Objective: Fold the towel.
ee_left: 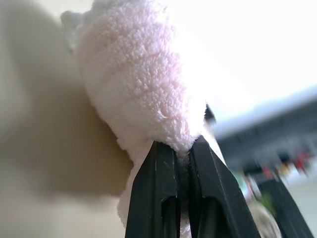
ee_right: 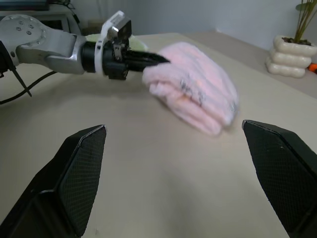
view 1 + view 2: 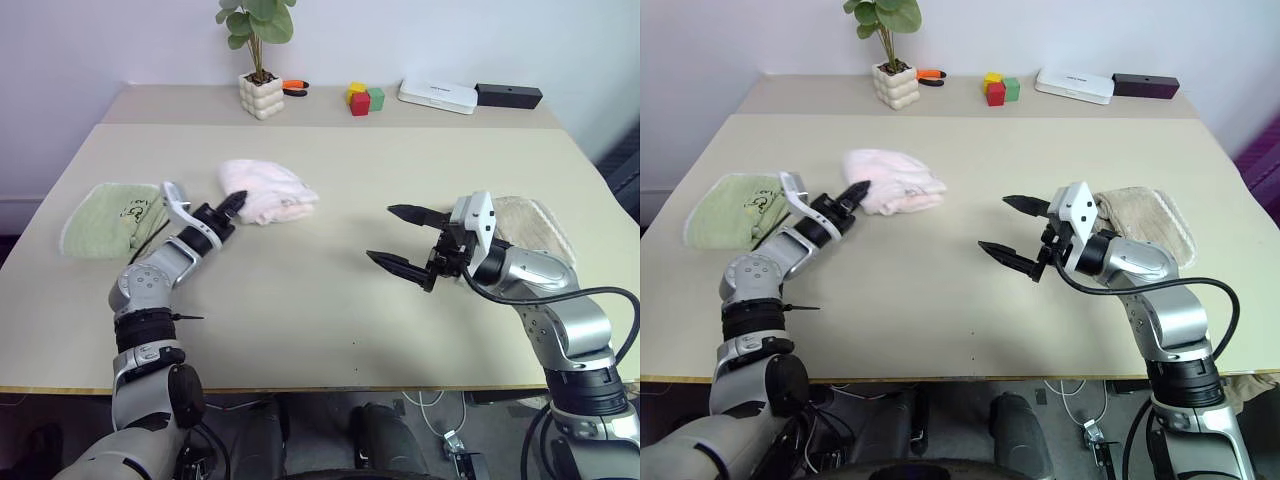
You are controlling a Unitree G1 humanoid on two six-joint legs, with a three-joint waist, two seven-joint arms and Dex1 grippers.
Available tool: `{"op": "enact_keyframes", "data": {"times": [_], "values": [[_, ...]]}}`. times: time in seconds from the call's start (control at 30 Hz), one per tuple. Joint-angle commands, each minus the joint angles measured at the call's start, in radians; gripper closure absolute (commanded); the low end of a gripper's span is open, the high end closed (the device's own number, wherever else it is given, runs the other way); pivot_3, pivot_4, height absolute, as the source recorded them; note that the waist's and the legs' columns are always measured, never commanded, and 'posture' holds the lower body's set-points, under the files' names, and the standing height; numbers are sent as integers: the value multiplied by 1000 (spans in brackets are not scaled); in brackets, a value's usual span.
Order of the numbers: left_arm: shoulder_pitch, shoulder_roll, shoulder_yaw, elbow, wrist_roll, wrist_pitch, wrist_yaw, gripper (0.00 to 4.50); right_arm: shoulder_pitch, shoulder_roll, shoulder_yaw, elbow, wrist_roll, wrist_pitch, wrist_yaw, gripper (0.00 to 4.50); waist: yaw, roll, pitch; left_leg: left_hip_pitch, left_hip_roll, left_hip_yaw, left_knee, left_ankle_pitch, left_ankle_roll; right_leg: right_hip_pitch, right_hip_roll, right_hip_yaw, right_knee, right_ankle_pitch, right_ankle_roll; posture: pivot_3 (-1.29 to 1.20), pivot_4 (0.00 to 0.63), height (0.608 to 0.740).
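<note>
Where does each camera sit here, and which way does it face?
Left and right eye views: on the head, looking down over the table; both arms show.
Left wrist view: along the left gripper, shut on the pink towel.
Right wrist view: along the open right gripper, facing the towel and the left gripper across the table.
Shared: all views show the towel and the left gripper on it; the eye views also show a green towel and a tan towel.
</note>
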Motion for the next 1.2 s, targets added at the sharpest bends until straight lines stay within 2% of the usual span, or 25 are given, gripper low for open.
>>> {"op": "enact_keyframes", "data": {"times": [0.03, 0.37, 0.63, 0.97, 1.2], "values": [[-50, 50, 7, -47, 15, -113, -38, 4475, -27, 11, 6, 0, 9, -6, 7, 0, 0, 0, 0, 0, 0, 0, 0, 0, 0, 0, 0, 0, 0, 0, 0, 0, 150, 735], [-94, 253, 77, -86, -56, -97, -69, 4475, -33, -1, -7, 11, 41, 20, 30, 0, -5, -1, 1, 0, 1, 1, -2, 0, 0, -1, 1, 0, 0, 0, 0, 0, 150, 735], [25, 372, 176, -111, -90, -92, -84, 4475, -44, -11, 1, 40, 29, 9, 49, 0, -18, -2, 1, 0, 2, 1, -2, 0, -1, -2, 1, 0, 0, 0, 0, 0, 150, 735], [92, 436, 260, -51, -98, -128, -114, 4475, -92, -11, 22, 101, 9, -9, 92, 0, -20, -3, 2, 0, 2, 2, -2, 1, -1, -2, 1, 0, 0, 0, 0, 0, 150, 735], [275, 432, 328, 89, -98, -137, -183, 4475, -109, -8, 28, 114, -6, -18, 108, 0, -21, -3, 2, 0, 2, 2, -3, 1, -1, -3, 1, 0, 1, 0, 0, 0, 150, 735]]}}
